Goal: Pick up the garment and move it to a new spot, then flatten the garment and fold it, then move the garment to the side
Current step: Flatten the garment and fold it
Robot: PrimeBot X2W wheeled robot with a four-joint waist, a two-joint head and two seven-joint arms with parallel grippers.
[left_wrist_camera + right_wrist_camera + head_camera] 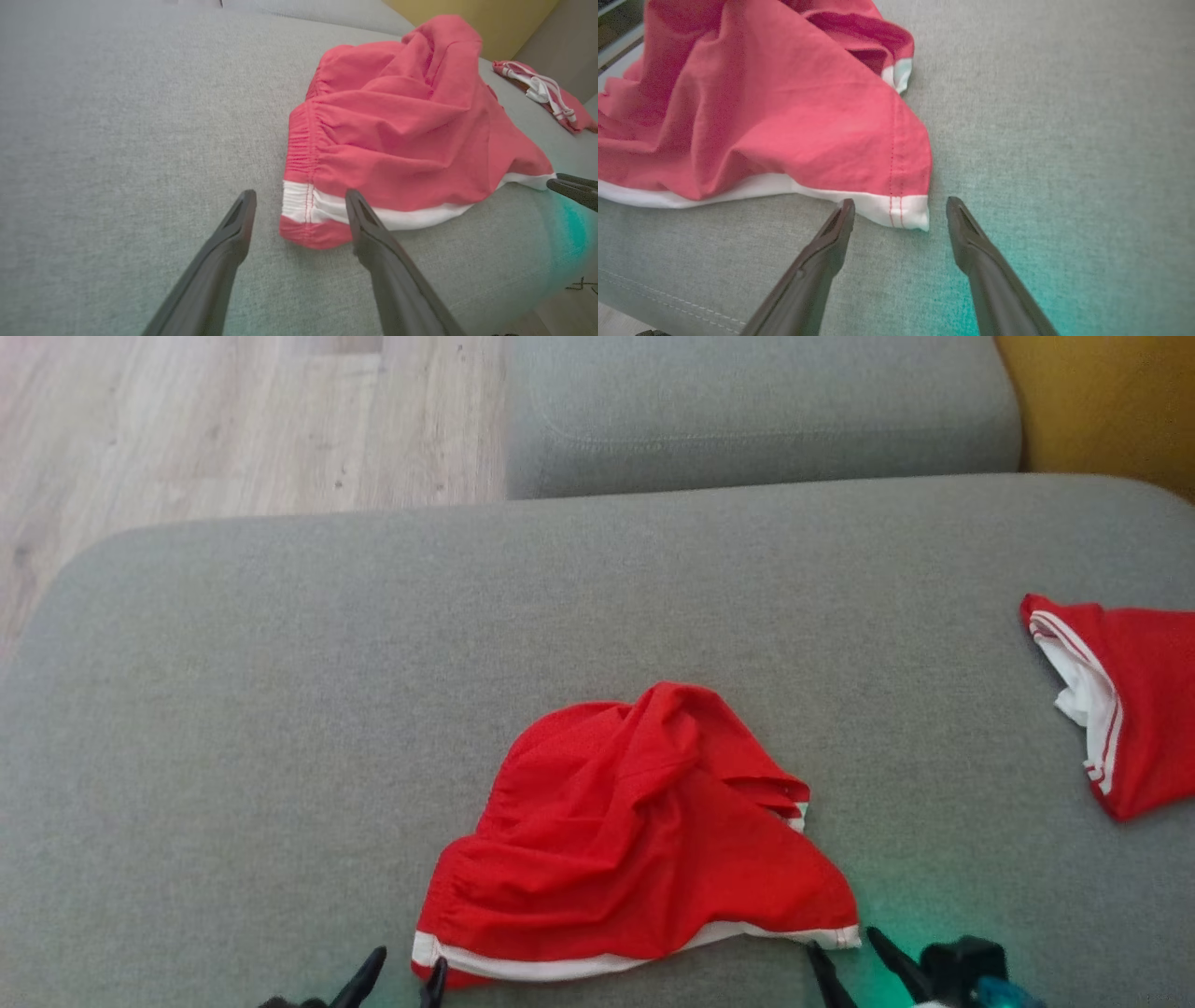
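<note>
The garment (635, 831) is a crumpled pair of red shorts with a white hem band, lying on the grey cushion (280, 709) near its front edge. My left gripper (406, 971) is open at the garment's near left corner (310, 219), its fingers straddling that white-banded corner without closing on it. My right gripper (845, 952) is open at the near right corner (901, 210), fingertips either side of the white hem. Nothing is held. In the left wrist view the right gripper's fingers (574, 186) show at the far hem end.
A second red and white garment (1116, 700) lies at the cushion's right edge. Another grey cushion (766, 411) sits behind, wooden floor (187, 420) at the far left, a yellow surface (1111, 401) at the far right.
</note>
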